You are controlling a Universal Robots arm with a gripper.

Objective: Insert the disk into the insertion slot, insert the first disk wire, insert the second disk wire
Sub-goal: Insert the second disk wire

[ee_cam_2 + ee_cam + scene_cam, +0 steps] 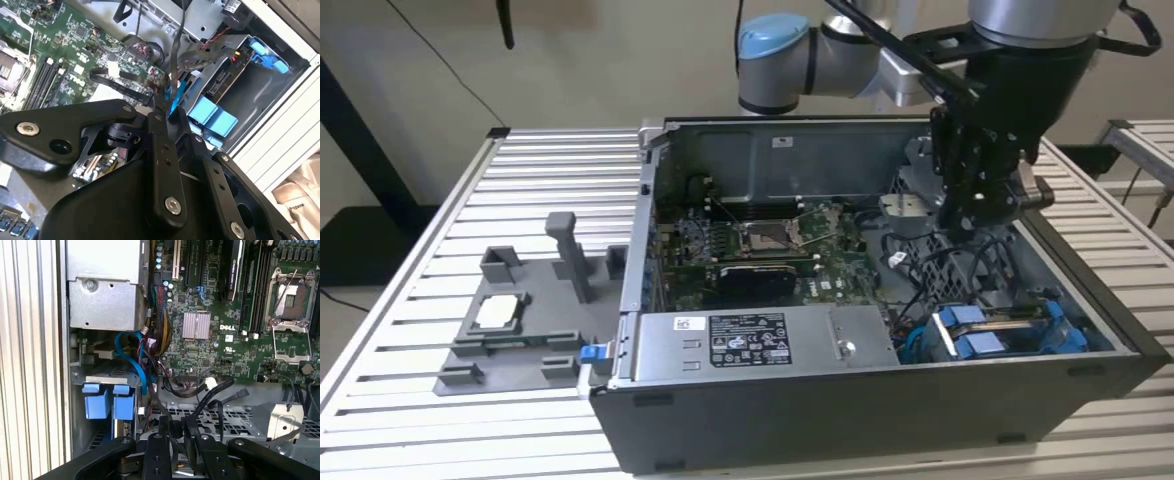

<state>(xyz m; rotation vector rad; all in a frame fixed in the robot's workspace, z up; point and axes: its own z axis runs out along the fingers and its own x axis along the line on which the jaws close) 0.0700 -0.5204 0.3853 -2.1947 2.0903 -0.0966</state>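
Slot: the slot (1007,330) with blue tabs sits in the case's (854,420) near corner, on the exterior view's right.
Disk: a dark flat thing (222,82) lies inside the slot. I think it is the disk, already in.
Wire: a thin black wire (175,50) runs up from between the jaws in both wire-side wrist views.
Jaws: narrow, and they look pinched on the wire. They hang inside the case, apart from the slot and beside the board (774,240).
Slip risk: the wire is thin, so it could slide or twist in the jaws, and its plug would then meet the disk crooked.
Snag risk: many loose wires (160,335) lie close by, and one could catch and pull.
Bump risk: the space is tight, so the jaws could knock the board or the grey box (747,340).
Counter: the case rests on the ribbed counter (400,330).
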